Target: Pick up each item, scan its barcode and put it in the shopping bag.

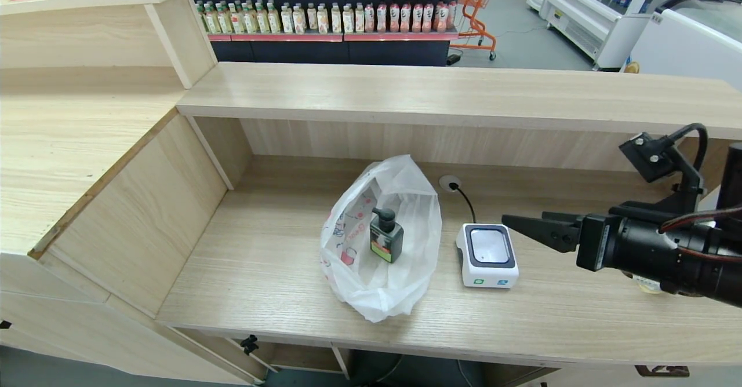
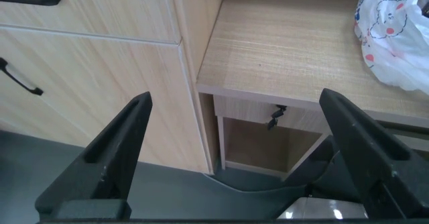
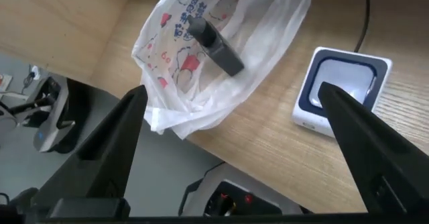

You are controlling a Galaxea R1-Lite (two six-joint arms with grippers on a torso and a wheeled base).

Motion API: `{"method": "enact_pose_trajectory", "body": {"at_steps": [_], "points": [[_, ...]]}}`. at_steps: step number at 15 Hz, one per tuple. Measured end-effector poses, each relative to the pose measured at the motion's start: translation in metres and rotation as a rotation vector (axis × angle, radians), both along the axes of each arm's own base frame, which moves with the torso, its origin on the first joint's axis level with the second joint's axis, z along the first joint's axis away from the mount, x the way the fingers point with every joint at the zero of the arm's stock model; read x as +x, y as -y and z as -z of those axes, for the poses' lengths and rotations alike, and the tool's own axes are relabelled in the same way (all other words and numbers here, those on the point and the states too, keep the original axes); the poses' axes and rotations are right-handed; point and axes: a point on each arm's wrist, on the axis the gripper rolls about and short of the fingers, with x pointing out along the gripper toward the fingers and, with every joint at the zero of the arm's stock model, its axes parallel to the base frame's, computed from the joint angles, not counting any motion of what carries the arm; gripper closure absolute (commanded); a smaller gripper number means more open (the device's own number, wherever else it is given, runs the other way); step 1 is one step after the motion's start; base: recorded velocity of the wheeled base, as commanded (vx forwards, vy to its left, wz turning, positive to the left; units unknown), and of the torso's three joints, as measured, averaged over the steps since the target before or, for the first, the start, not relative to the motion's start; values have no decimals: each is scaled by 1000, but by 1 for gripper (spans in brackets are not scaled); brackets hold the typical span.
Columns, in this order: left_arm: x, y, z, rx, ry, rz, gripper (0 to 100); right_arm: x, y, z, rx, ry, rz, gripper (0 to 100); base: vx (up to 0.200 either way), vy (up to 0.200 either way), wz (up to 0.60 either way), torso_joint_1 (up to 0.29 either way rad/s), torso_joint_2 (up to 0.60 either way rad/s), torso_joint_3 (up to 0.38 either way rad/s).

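1. My right gripper hangs above the light wood counter, just right of the white square barcode scanner with a grey glass window. The tips point at the scanner.
2. Right jaws are spread wide with nothing between them. In the right wrist view, one finger is over the counter's front edge and the other over the scanner.
3. The translucent white plastic shopping bag with red print lies on the counter just left of the scanner, close to it, mouth gaping.
4. The dark green pump bottle with a black head sits inside the bag, left of the scanner. In the right wrist view it's visible through the bag's opening.
5. A black cable runs from behind the scanner to a round port in the counter.
6. My left gripper is higher than the counter's front edge, well left of the scanner and past the bag, facing the drawer fronts. Its jaws are spread wide, holding nothing.
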Motion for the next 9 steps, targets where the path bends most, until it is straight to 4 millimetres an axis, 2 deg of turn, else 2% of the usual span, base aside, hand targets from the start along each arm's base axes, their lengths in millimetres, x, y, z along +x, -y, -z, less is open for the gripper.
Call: {"method": "enact_pose_trajectory", "body": {"at_steps": [3,6,9], "points": [[0,0,0,0,0,1,0,-3,4,2,-1,-3,13,0,-200,0,0,5,4,-1],[0,0,0,-5,0,0,0,-8,7,7,-7,-16,19,0,0,0,0,0,0,0],[0,0,0,-5,0,-1,0,-13,11,8,-8,-18,29,0,0,-200,0,4,-6,2]]}}
